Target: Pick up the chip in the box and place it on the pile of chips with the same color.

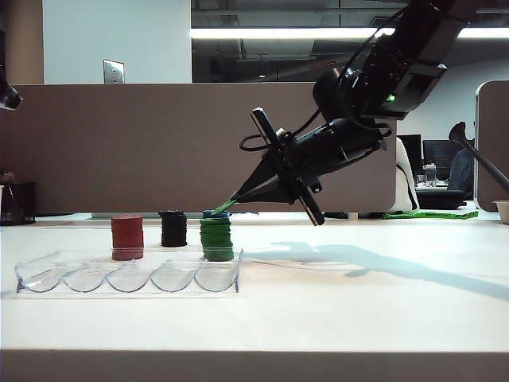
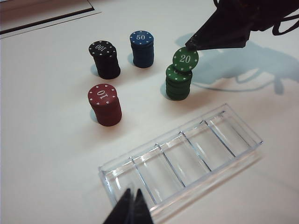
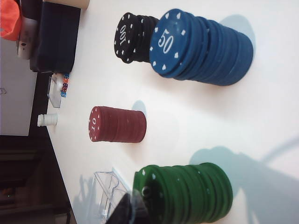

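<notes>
Clear box [image 2: 187,154] w/ bare grooves; right fingers [image 2: 189,45] clamping chip [image 2: 185,59] over green pile [image 2: 178,84]; left fingers [image 2: 132,207] closed.

Readable text is chip denominations only, all white numerals on top faces:

- "20" on the chip [image 2: 185,59], tilted, just above the green pile [image 2: 178,84], its far edge pinched in the closed right gripper [image 2: 190,45].
- "50" on the blue stack [image 2: 141,48], just behind the green pile.
- "100" on the black stack [image 2: 104,59], beside the blue stack, on the side away from the green pile.
- "10" on the red stack [image 2: 104,104], just in front of the black stack, nearer the clear box [image 2: 187,161].

Right wrist view repeats "50" [image 3: 164,41], "100" [image 3: 122,33] and "10" [image 3: 93,123].
</notes>
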{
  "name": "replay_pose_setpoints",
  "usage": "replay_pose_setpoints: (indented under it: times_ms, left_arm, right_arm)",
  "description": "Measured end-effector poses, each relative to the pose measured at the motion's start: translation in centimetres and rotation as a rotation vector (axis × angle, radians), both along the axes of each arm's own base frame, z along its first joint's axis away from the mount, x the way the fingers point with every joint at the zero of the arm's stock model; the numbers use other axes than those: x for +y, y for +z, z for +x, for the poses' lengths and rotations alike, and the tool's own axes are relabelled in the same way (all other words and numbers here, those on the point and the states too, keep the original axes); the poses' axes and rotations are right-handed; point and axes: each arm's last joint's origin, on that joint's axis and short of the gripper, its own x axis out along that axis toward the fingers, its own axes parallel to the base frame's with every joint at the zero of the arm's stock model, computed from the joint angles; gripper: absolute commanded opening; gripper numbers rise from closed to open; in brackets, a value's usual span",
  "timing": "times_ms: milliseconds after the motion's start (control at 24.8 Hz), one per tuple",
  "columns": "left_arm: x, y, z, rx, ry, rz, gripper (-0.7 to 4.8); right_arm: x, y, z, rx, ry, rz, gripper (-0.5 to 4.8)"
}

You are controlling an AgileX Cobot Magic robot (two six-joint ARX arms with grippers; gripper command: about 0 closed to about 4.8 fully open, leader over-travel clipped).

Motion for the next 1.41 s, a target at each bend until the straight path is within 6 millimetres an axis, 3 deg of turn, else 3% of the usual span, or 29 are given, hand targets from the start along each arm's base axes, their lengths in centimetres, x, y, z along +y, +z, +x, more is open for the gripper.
replay_pose_setpoints:
  times_ms: [1414]
  left_arm:
    - [0.00, 0.01, 0.01, 0.000, 0.000, 0.000, -0.06]
  right_arm:
    - [0.29, -0.68, -0.02, 0.009, -0.005, -0.019, -0.01]
